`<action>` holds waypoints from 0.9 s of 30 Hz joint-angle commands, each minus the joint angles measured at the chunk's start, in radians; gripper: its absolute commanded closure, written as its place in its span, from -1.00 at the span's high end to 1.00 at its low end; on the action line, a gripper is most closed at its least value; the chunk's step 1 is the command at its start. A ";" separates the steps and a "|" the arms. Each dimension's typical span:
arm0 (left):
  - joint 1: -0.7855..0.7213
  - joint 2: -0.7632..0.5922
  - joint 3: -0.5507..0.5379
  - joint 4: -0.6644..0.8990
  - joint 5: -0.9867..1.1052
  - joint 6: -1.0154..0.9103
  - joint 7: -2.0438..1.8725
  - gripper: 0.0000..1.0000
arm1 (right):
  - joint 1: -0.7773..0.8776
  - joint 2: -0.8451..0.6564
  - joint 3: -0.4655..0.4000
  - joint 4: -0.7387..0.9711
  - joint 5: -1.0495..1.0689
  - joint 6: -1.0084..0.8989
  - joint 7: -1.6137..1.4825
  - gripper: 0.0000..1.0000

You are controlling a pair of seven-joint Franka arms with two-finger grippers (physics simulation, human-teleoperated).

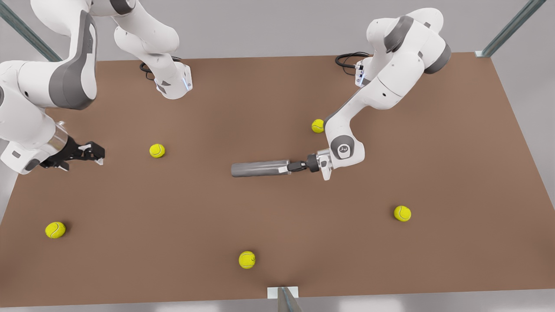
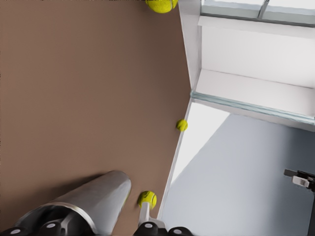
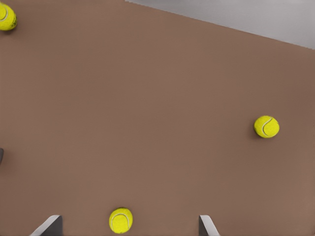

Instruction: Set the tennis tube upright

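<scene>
Tennis tube (image 1: 259, 168) lies flat on its side near the middle of the brown tabletop (image 1: 455, 143), its silver-rimmed end turned toward the front view's right. Left gripper (image 1: 295, 167) sits at that end; in the left wrist view its fingers (image 2: 146, 212) straddle the rim, apparently clamped on it. To do this well, I would keep the grip firm and swing the held end upward in a smooth arc, letting the far end pivot on the tabletop, since a hold so near the rim could slip or let the tube roll. Right gripper (image 1: 96, 154) waits spread wide above bare tabletop at the front view's left, well apart from the tube.
</scene>
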 commanded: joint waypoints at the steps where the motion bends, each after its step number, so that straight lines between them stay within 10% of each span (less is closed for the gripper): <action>1: 0.001 0.000 0.000 0.000 0.000 0.001 0.002 -0.33 | 0.003 0.000 0.002 0.000 0.000 0.007 0.003 1.00; 27: 0.111 -0.032 -0.097 -0.014 -0.006 0.055 -0.047 -0.57 | -0.043 -0.048 0.011 0.030 0.072 0.049 0.006 1.00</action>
